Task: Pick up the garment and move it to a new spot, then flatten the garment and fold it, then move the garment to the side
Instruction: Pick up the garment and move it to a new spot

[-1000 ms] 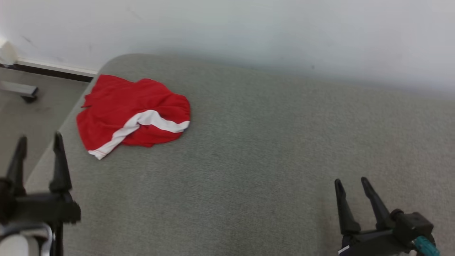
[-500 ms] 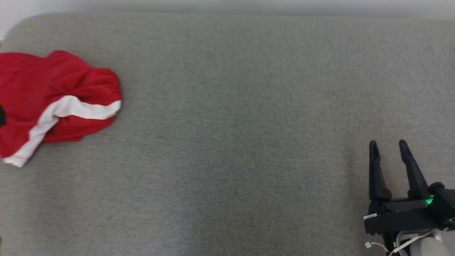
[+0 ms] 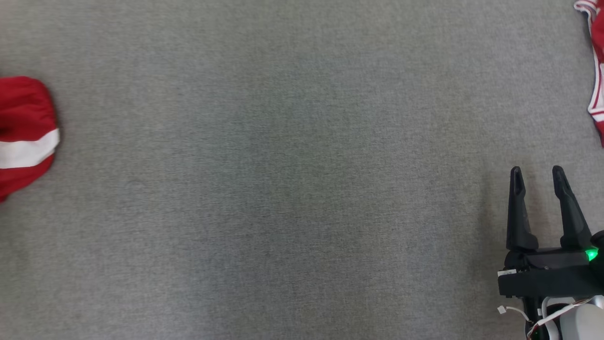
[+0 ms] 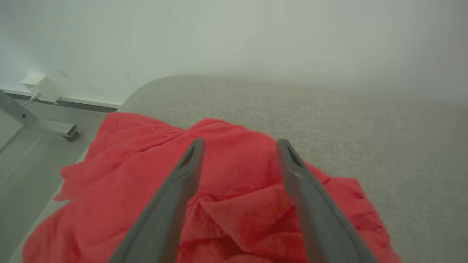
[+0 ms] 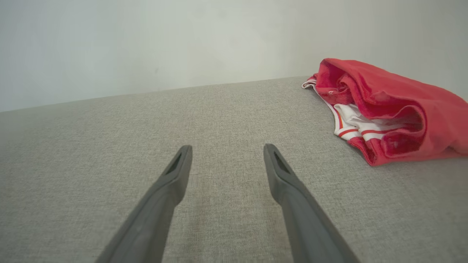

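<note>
Inspecting L gripper (image 4: pixel 240 142): we see fingers wide, empty, poised over crumpled red garment (image 4: pixel 237 204) at left end of grey surface (image 3: pixel 283 189); contact unclear from this angle. R gripper (image 3: pixel 537 169): fingers wide, empty, near 2nd red garment (image 5: pixel 384 98), apart.

Surface (image 3: pixel 302 198): grey woven cloth covering, far left corner rounded.
Wall (image 5: pixel 146 40): pale, plain, behind the surface's far edge.
Floor (image 4: pixel 25 157): grey, beyond the surface's left edge.
Skirting strip (image 4: pixel 91 102): white over a dark line, at the wall's foot.
Small white box (image 4: pixel 46 87): against the wall above the skirting strip, thin cable attached.
Metal bar (image 4: pixel 47 126): grey, dark foot on the floor, near the rounded corner.
</note>
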Tool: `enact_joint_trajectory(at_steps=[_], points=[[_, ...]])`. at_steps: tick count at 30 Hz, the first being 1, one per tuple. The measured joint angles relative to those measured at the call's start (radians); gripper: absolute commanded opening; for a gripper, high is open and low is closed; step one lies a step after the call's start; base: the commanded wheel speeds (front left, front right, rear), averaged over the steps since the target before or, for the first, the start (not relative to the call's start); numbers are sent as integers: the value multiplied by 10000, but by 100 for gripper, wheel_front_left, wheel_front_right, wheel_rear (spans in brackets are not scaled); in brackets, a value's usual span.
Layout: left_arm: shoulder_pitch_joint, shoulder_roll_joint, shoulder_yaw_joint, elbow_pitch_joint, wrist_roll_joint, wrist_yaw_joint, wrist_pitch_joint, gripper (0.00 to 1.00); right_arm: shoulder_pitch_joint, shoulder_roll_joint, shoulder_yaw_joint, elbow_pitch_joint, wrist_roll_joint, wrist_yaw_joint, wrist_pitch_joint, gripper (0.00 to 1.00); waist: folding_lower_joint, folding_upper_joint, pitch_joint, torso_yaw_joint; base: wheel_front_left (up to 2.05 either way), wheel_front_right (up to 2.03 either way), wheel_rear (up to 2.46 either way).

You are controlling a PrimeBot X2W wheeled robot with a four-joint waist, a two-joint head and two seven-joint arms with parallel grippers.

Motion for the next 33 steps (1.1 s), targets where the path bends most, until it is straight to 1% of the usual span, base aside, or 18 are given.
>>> enact_joint_trajectory(at_steps=[4,9,10,11,12,16,22,27,33], points=[[-133,-44,-397,1072,-533,-2,993,100,-50,-31,-33,-119,-40,2,69,100,1,0,196,-120,0,0,0],[-463,8,-686,1856,-792,-10,1578,100,-110,-33,6,-205,-75,2,132,100,-3,-2,204,-93,0,0,0],[-526,17,-744,1950,-819,-12,1590,87,-121,-33,17,-207,-79,2,136,100,-3,-2,194,-87,0,0,0],[-572,27,-759,2033,-840,-13,1557,41,-129,-31,40,-207,-88,2,144,100,-3,-1,179,-83,0,0,0],[-597,31,-798,2107,-880,-13,1492,0,-139,-27,63,-201,-90,2,146,100,-3,-1,160,-79,0,0,0],[-599,44,-1064,2311,-918,-12,1060,0,-148,-13,127,-90,-117,2,159,100,-3,-1,8,-69,0,0,0],[-632,201,-1342,2249,-917,-4,-54,0,-52,136,194,155,-111,2,79,100,-3,-1,-440,-68,0,0,0],[-925,242,-1710,1685,-917,-4,-823,0,-20,249,347,491,8,2,-6,100,-3,-2,-969,-53,0,0,0],[-1367,192,-2205,466,-688,-4,-1181,0,79,453,510,917,109,2,-92,100,-3,-2,-1692,-103,0,0,0]])
